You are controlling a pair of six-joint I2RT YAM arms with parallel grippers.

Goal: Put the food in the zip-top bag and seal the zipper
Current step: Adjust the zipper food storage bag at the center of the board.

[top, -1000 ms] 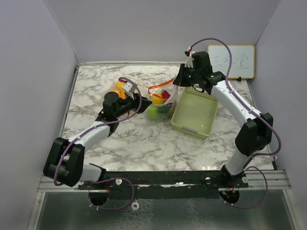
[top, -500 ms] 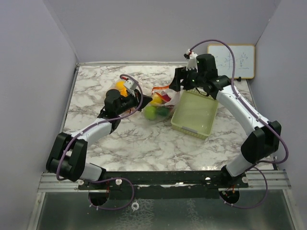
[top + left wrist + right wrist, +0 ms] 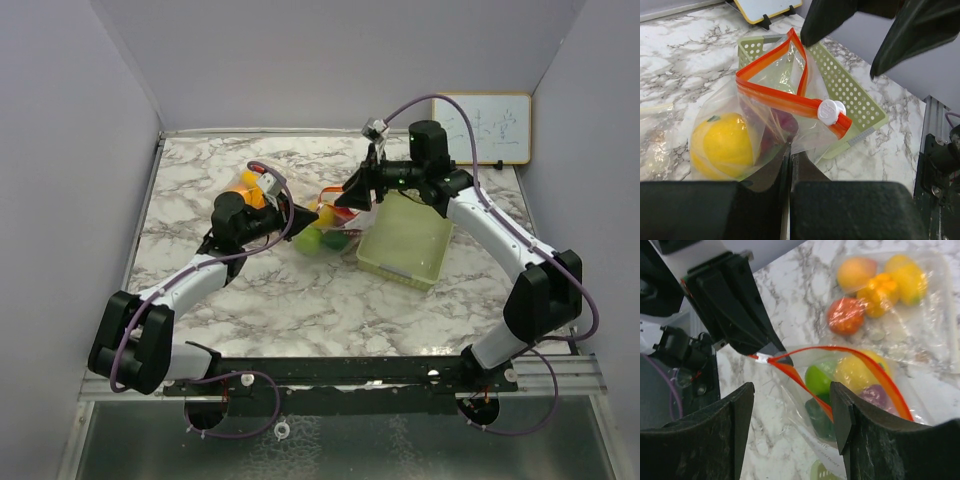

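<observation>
My left gripper (image 3: 790, 157) is clamped tight on a fold of the bag (image 3: 762, 117) — just below the orange zipper (image 3: 782, 97), as far as I can tell. My right gripper (image 3: 790, 390) hangs over the bag's mouth, jaws apart, holding nothing. The food (image 3: 857, 371) — yellow, green and dark red pieces — lies inside the bag, just beside the basket (image 3: 855, 100).

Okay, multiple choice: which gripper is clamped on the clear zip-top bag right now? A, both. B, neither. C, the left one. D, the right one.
C: the left gripper is pinched shut on the plastic of the zip-top bag, while the right gripper hangs open over the orange zipper.
</observation>
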